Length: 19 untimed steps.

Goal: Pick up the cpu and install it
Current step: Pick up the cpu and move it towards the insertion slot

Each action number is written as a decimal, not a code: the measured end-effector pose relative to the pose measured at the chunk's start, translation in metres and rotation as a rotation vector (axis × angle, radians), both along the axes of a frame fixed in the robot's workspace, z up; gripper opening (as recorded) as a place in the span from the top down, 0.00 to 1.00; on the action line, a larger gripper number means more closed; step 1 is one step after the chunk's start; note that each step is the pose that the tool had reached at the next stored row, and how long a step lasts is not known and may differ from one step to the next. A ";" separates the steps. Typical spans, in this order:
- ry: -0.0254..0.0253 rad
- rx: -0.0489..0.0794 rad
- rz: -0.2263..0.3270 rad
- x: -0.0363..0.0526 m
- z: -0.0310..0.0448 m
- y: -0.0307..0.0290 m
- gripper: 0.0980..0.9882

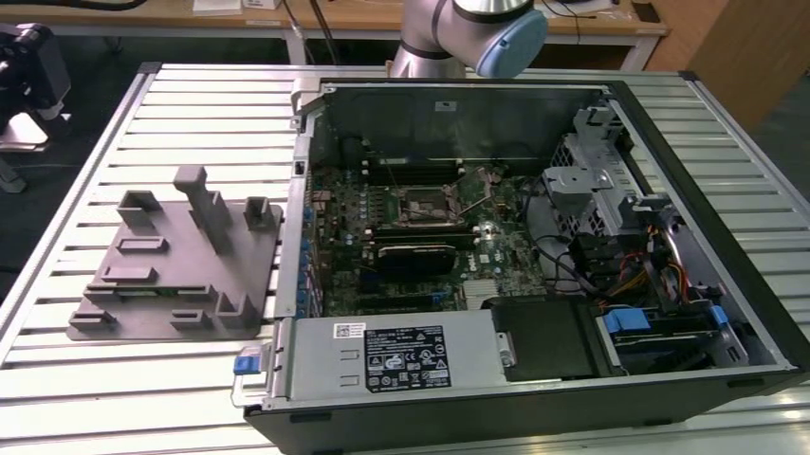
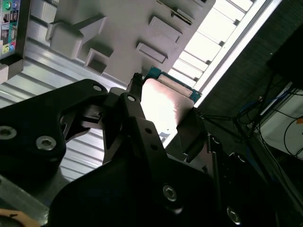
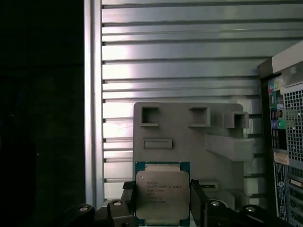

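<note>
A silver metal tabletop (image 1: 190, 104) of long parallel slats catches bright light. Past its far edge stands a pale wooden desk (image 1: 341, 19) on white legs. Dark floor (image 1: 51, 171) lies off the exterior view's left, and a brown wooden panel (image 1: 746, 47) rises at its far right.

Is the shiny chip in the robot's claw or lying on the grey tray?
Held. In the first wrist view the cpu sits between the jaws of the gripper, apart from the grey tray.

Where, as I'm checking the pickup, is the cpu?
In both wrist views the cpu is clamped in the gripper, with the grey tray behind it.
</note>
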<state>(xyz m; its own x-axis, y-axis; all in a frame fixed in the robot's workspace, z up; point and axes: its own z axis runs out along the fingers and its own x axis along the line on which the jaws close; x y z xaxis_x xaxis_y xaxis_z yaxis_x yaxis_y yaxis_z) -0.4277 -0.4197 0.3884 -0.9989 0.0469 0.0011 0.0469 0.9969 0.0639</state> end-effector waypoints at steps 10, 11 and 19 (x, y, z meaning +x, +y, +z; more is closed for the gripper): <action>-0.0018 0.000 0.000 0.0000 0.0173 0.0001 0.50; -0.0020 0.000 0.000 0.0000 0.0191 0.0001 0.50; -0.0032 0.000 0.000 0.0000 0.0309 0.0002 0.50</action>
<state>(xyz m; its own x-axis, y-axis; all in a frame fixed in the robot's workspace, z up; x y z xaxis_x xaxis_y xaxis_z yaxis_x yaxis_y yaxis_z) -0.4278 -0.4195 0.4193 -0.9989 0.0469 -0.0022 0.0467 0.9968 0.0642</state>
